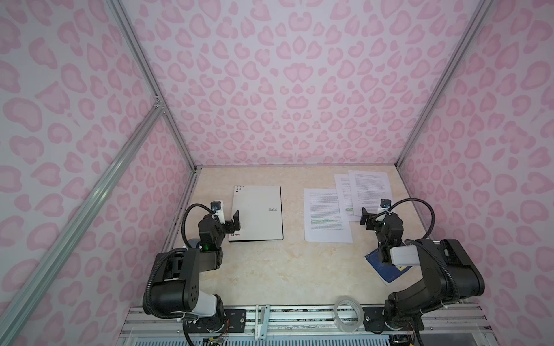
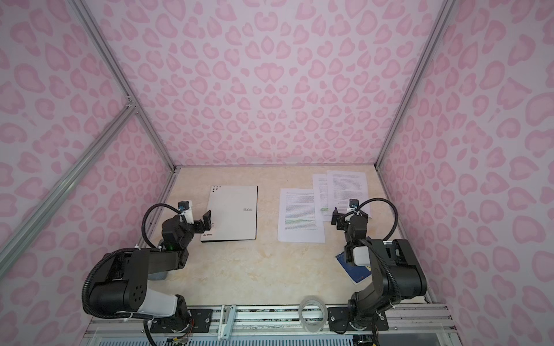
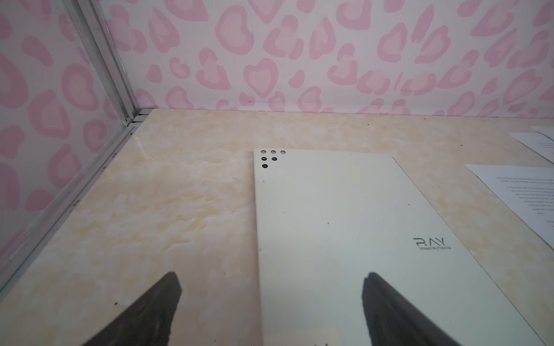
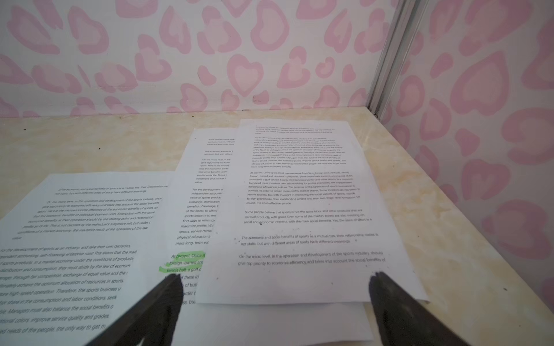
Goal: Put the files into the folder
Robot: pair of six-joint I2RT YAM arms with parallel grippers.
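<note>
At about 10 o'clock on the pale marble-look table (image 1: pixel 284 269), the folder (image 1: pixel 257 212): shut, flat, light side up, with "RAY" letters and small dark dots at a far corner. At about 1 to 2 o'clock, well apart from it, the files (image 1: pixel 344 206): three white sheets full of black print, flat on the table, none in the folder. At the bottom of the pile, the nearest sheet (image 1: pixel 325 221), with green marked lines; over its edge, the middle sheet (image 4: pixel 201 194), also with green lines; on top of that, the far sheet (image 4: pixel 299 194). At the folder's 7 o'clock corner, the left gripper (image 3: pixel 271 278), fingers (image 3: pixel 150 308) spread wide, holding nothing, one over bare table, one over the folder cover. At the 6 o'clock end of the middle and far sheets, the right gripper (image 4: pixel 274 278), fingers (image 4: pixel 398 308) spread wide too, holding nothing, one by the middle sheet's green lines, one by the far sheet's near corner. Touching the paper or not: not touching, held above it. At about 4 o'clock, partly hidden under the right arm (image 1: pixel 443 269), a dark blue booklet (image 1: pixel 385 269) with a bit of yellow. At about 5 o'clock, on the front rail, a clear tape roll (image 1: pixel 347 311).
</note>
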